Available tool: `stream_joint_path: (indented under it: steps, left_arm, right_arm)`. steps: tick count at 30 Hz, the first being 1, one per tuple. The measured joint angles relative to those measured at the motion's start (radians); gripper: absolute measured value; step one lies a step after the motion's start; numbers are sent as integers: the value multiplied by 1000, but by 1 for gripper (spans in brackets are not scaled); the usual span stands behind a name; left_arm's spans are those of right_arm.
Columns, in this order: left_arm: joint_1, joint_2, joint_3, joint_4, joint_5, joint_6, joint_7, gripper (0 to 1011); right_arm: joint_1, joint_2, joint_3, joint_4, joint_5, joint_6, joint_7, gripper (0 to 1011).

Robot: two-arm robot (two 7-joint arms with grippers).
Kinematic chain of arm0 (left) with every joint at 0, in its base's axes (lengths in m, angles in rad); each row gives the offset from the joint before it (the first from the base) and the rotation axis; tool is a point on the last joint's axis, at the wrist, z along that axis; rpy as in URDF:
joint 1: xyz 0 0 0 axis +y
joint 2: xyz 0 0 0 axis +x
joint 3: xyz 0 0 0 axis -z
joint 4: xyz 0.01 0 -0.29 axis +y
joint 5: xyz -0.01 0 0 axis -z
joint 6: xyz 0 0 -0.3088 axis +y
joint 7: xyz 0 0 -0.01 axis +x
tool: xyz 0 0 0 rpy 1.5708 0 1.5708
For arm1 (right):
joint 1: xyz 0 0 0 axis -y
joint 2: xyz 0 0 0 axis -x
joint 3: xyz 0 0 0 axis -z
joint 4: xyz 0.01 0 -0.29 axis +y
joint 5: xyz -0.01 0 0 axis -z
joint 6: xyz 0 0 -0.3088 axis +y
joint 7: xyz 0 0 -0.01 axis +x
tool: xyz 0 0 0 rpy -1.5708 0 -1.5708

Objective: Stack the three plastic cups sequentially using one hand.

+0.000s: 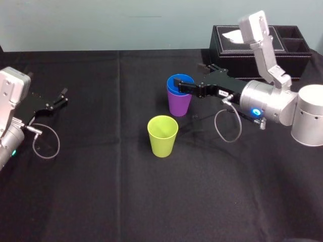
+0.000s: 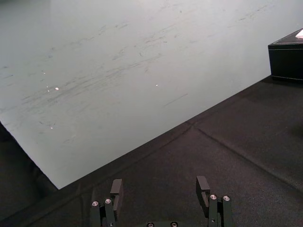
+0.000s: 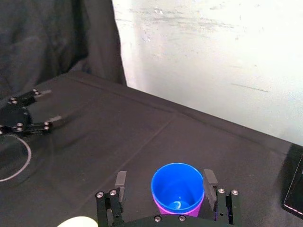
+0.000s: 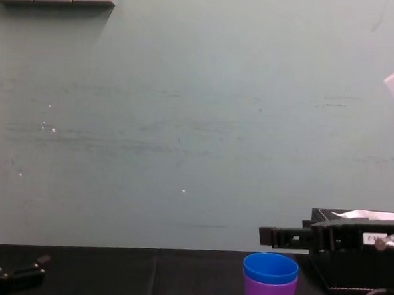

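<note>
A bright blue cup (image 1: 177, 81) sits nested inside the purple cup (image 1: 179, 103) at the middle of the black table. The yellow-green cup (image 1: 162, 135) stands alone just in front of them, upright. My right gripper (image 1: 179, 87), on the arm with a small white label, hovers open at the blue cup's rim. In the right wrist view its fingers (image 3: 121, 182) flank the blue cup (image 3: 176, 189) without gripping it. From the chest view the right gripper (image 4: 266, 236) is slightly above the blue cup (image 4: 270, 268). My left gripper (image 1: 58, 98) rests open at the far left.
A black tissue box (image 1: 252, 50) with side compartments stands at the back right, behind my right arm. A loose cable loops below each wrist. The black cloth (image 1: 101, 191) covers the table, with a pale wall behind.
</note>
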Motion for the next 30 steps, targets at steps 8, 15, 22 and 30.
stream_joint_path:
  steps: [8,15,22,30]
  left_arm:
    - [0,0,0,0,0,0,0,1010]
    - [0,0,0,0,0,0,0,1010]
    - [0,0,0,0,0,0,0,1010]
    - [0,0,0,0,0,0,0,1010]
  right_arm:
    - [-38,70,14,-90,50,16,39,1003]
    - [-63,153,24,-140,84,7,101,1003]
    - [-79,232,19,-151,101,-57,191,1003]
    - [-98,304,-4,-153,120,-103,281,1003]
